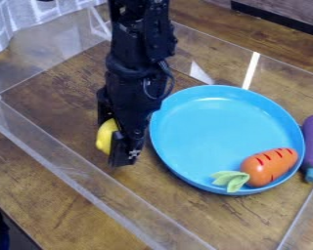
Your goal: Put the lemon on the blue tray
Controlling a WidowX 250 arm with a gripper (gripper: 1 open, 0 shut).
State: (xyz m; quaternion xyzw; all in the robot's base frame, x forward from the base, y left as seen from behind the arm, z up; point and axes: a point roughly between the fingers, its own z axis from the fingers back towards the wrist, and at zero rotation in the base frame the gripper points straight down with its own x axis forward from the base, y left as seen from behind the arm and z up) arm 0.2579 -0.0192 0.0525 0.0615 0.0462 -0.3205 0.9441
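The lemon (106,137) is a small yellow oval held at the left side of my gripper (117,145), just left of the blue tray (211,122). My gripper points straight down and is shut on the lemon, which hangs slightly above the wooden table; only its left part shows past the black fingers. The blue tray is a big round plate on the table to the right, its near-left rim close beside the gripper.
An orange carrot (266,166) with green leaves lies on the tray's front right. A purple eggplant (312,145) lies off the tray at the right edge. Clear plastic walls (42,137) fence the table at the left and front.
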